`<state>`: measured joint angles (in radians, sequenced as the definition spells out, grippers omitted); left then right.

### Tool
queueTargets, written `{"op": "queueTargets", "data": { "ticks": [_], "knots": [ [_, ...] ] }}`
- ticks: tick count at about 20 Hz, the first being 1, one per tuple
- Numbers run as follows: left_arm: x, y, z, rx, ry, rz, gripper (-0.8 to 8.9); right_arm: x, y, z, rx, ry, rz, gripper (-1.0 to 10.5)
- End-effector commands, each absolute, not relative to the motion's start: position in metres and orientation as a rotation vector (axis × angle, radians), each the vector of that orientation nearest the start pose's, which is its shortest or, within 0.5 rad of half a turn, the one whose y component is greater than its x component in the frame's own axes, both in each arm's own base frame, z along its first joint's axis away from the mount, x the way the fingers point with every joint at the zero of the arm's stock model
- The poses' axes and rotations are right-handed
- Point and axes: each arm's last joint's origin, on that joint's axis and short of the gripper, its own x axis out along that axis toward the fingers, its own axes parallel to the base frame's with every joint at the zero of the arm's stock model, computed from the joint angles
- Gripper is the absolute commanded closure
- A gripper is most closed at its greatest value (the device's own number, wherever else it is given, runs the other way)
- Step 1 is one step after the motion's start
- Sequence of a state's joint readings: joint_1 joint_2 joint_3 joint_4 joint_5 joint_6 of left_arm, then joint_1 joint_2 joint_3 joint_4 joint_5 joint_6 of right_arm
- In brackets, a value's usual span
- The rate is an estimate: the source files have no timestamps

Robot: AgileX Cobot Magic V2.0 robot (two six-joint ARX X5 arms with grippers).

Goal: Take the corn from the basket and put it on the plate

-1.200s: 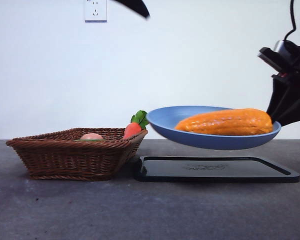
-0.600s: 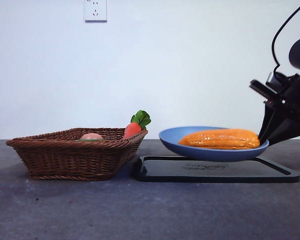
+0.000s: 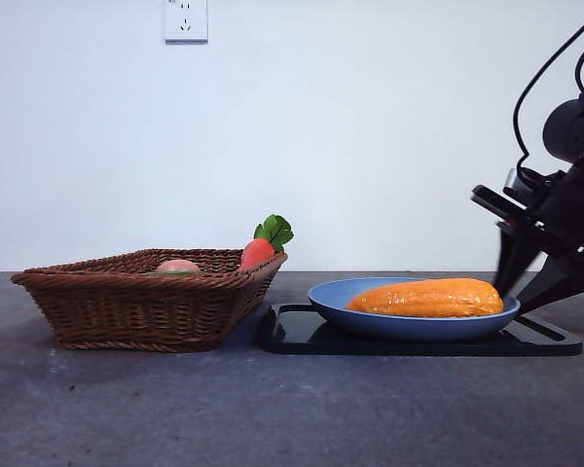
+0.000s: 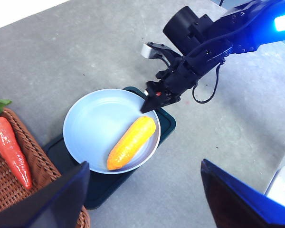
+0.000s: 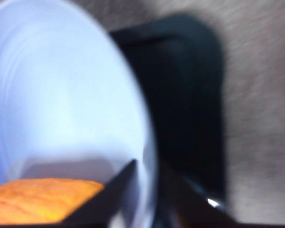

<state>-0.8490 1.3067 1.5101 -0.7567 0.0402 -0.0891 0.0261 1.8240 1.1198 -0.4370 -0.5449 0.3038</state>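
Observation:
The orange-yellow corn (image 3: 428,298) (image 4: 131,142) lies lengthwise in the light-blue plate (image 3: 350,316) (image 4: 92,123). The plate sits on the flat black tray (image 3: 302,336), to the right of the brown wicker basket (image 3: 136,311). My right gripper (image 3: 511,300) (image 4: 146,105) is at the plate's right rim. Its jaws are apart, one on each side of the rim (image 5: 149,142), holding nothing. My left gripper (image 4: 145,165) hovers high above the plate, open and empty, and does not show in the front view.
A red-orange carrot (image 3: 258,251) (image 4: 9,147) with green leaves leans on the basket's right rim. A small peach-pink item (image 3: 178,265) lies inside the basket. Grey table surrounds the tray. The right arm's cables rise at the far right.
The right gripper lowered the plate with the corn from mid-air onto the black tray, then spread its jaws off the rim. The dark tip at the top edge has left the front view.

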Motion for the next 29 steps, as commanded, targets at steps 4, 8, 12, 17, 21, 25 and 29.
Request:
{"op": "queueTargets", "data": {
  "ticks": [4,8,12,17,21,25,29],
  "knots": [
    [0.169,-0.197,0.421,0.143,0.557,-0.850,4.32,0.351,0.023,0.178,0.542,1.153,0.334,7.2],
    [0.169,-0.197,0.420,0.150,0.562,-0.850,4.32,0.330,0.009,0.216,0.460,1.097,0.255,7.2],
    [0.169,-0.196,0.419,0.164,0.572,-0.850,4.36,0.291,0.009,0.267,0.381,1.033,0.320,7.2],
    [0.171,-0.190,0.415,0.195,0.619,-0.825,4.50,0.228,0.036,0.315,0.264,0.957,0.451,7.2],
    [0.175,-0.182,0.410,0.219,0.668,-0.793,5.52,0.179,0.052,0.318,0.208,0.941,0.563,7.4],
    [0.176,-0.178,0.408,0.229,0.704,-0.774,7.56,0.149,0.060,0.294,0.177,0.972,0.637,8.2],
    [0.175,-0.176,0.405,0.245,0.737,-0.770,8.06,0.140,0.059,0.285,0.171,0.959,0.648,9.4]
  ]
}}
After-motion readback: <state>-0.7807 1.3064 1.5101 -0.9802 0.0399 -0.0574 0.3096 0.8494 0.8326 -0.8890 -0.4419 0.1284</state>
